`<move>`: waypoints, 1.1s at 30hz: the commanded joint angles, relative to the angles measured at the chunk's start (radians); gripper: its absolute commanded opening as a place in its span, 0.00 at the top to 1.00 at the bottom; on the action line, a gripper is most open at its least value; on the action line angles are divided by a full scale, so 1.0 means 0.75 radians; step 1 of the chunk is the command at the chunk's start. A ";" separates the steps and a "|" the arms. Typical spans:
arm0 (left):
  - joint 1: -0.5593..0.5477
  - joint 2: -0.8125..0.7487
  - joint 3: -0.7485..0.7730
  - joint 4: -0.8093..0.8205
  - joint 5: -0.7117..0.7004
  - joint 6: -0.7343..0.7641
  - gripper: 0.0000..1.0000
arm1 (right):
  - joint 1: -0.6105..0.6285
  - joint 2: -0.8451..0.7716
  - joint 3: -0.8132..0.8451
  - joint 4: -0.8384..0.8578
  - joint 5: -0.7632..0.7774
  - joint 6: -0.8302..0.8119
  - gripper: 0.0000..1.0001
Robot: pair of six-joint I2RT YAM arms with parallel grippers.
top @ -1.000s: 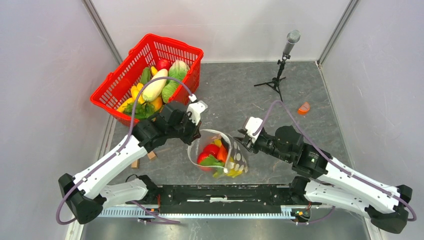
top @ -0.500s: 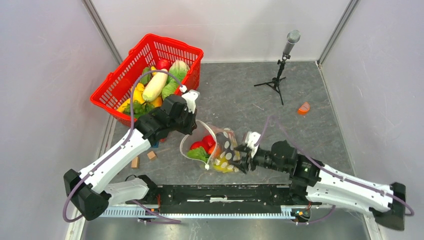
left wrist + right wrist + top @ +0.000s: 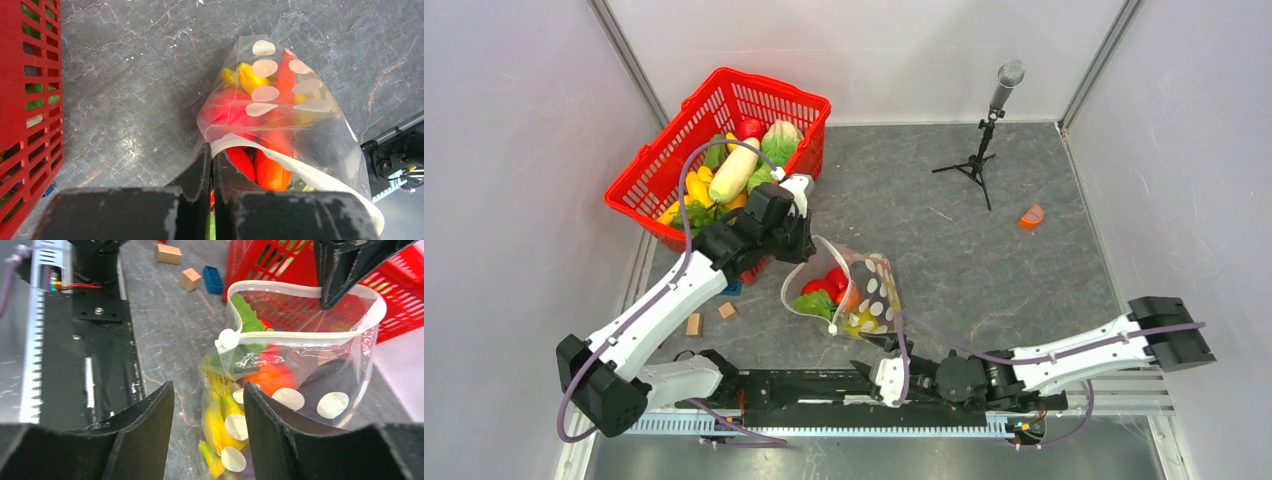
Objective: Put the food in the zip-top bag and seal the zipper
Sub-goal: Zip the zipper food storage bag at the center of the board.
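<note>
The bag (image 3: 874,290) sits on the bench a little left of the middle and closer to the near edge than the far one, its mouth gaping toward the left. The food (image 3: 829,285) inside shows through the dotted plastic: red and orange pieces, yellow bananas lower down and a green leaf by the opening. The zipper (image 3: 300,333) is unsealed, its white strip standing as a wide loop with a round white slider (image 3: 227,338) at its near end. The left gripper (image 3: 212,150) has its fingers pinched together on the far-left part of that strip and holds the rim up off the bench. The right gripper (image 3: 207,387) hangs low over the near edge, just short of the bag and apart from it, its fingers spread wide with nothing between them. The basket (image 3: 639,160) stands in the far-left corner with vegetables (image 3: 734,170) in it. Two cubes (image 3: 694,324) and a blue brick (image 3: 213,279) lie by the left edge, a microphone (image 3: 994,120) stands near the far edge, and an orange piece (image 3: 1031,215) lies toward the right edge.
</note>
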 commanded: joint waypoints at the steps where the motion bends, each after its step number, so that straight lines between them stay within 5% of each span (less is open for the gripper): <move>1: 0.007 -0.024 0.059 0.031 0.036 -0.079 0.98 | 0.085 0.172 -0.045 0.579 0.361 -0.256 0.42; 8: 0.005 -0.062 0.043 0.024 0.070 -0.115 0.98 | 0.086 0.412 -0.074 1.060 0.492 -0.401 0.42; 33: 0.007 -0.076 0.054 0.003 0.079 -0.149 0.98 | 0.058 0.695 -0.074 1.226 0.395 -0.304 0.45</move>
